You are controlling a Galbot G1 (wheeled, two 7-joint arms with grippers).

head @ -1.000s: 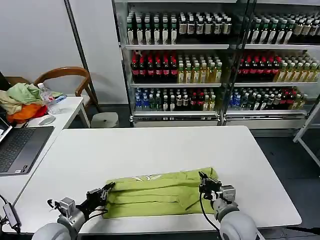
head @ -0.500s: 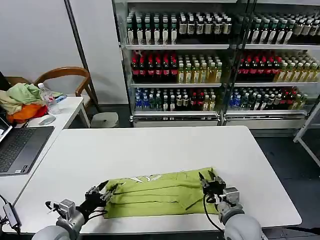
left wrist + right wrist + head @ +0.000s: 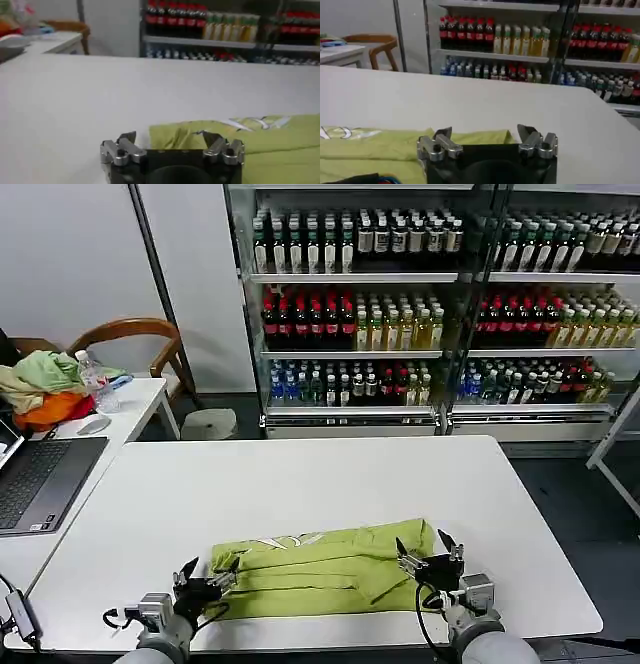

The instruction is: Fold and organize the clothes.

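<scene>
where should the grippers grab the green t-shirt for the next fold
Probably the two short ends of the lime T-shirt, which lies as a flat, long band across the table's near edge. The open left gripper could come in from its left end, the open right gripper from its right, low along the tabletop.

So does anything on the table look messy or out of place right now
Only the lime T-shirt: folded into a band near the table's front edge, it lies rumpled, with uneven edges and white print peeking out at the top. The left end effector and right end effector sit open at its ends.
</scene>
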